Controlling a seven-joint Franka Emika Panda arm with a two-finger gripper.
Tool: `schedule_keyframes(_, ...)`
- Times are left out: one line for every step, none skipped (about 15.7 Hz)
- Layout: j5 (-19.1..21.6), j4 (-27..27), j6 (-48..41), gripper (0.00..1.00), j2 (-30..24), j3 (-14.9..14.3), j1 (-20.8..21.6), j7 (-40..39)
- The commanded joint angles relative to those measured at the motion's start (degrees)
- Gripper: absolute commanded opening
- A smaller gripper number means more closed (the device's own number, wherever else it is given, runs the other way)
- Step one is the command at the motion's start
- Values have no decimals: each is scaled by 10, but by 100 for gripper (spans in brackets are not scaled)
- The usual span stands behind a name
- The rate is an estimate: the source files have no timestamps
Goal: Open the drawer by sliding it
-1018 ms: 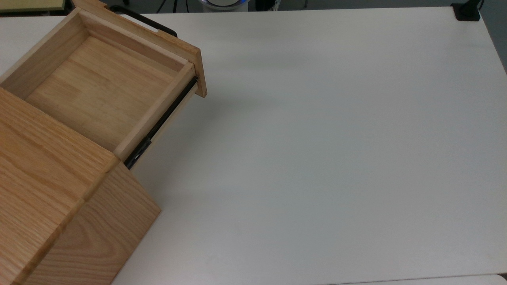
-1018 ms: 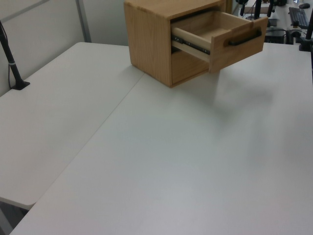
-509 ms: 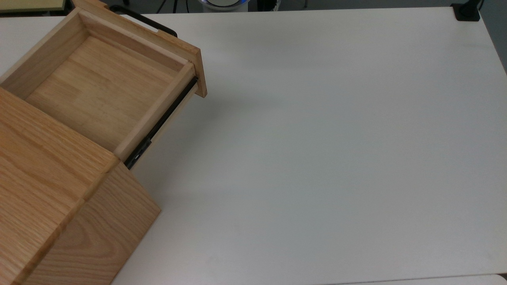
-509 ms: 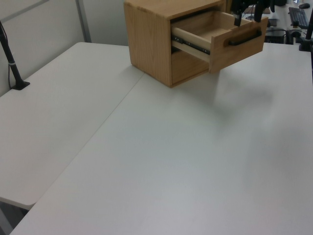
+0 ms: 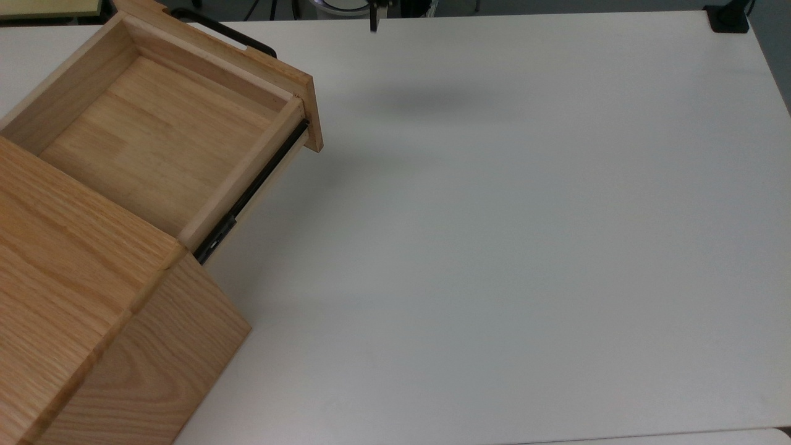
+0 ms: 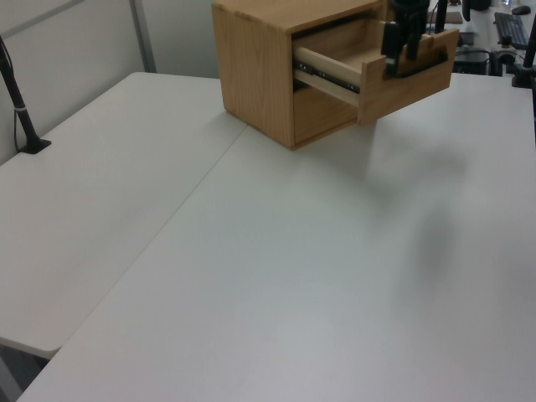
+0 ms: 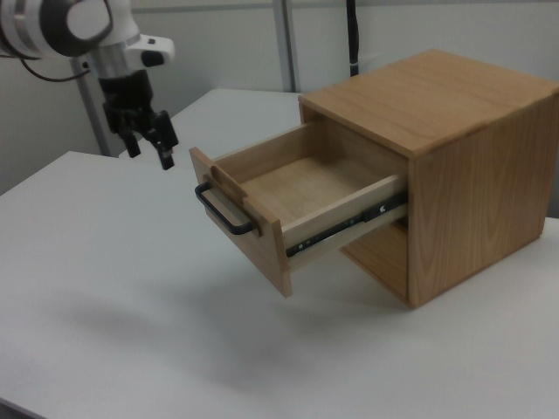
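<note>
The drawer (image 5: 154,130) stands pulled well out of the oak cabinet (image 5: 62,278), its shallow box bare and its black side rail (image 5: 247,198) exposed. Its black bar handle (image 7: 223,214) juts from the front panel. In the right view my gripper (image 7: 148,150) hangs open above the table, to the left of the drawer front (image 7: 253,231) and apart from the handle, with nothing between its fingers. In the left view the gripper (image 6: 402,46) overlaps the drawer (image 6: 410,84) and hides part of the handle. At the top view's upper edge, right of the handle (image 5: 225,32), pokes a fingertip (image 5: 374,21).
The cabinet (image 7: 463,175) sits at a corner of the white table (image 5: 494,247). A black clamp mount (image 5: 729,18) is fixed at the top view's far right corner. A black post (image 6: 17,100) stands at the left view's left on the adjoining table.
The gripper has come down into view near the drawer front, and its shadow now falls on the table. The drawer has not moved.
</note>
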Motion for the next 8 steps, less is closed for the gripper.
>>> schedule_keyframes(-8,19,29,100,35,-78,71,-44)
schedule_keyframes(-9,19,28,100,41,-79,73,-58)
schedule_keyframes(-8,19,28,100,41,-79,73,-77)
schedule_keyframes(-8,19,27,100,41,-79,73,-89)
schedule_keyframes(-8,19,26,100,39,-80,72,-96)
schedule_keyframes(-8,19,25,100,39,-80,71,-100)
schedule_keyframes(-8,19,25,100,38,-79,70,-101)
schedule_keyframes(-9,19,25,100,37,-80,70,-100)
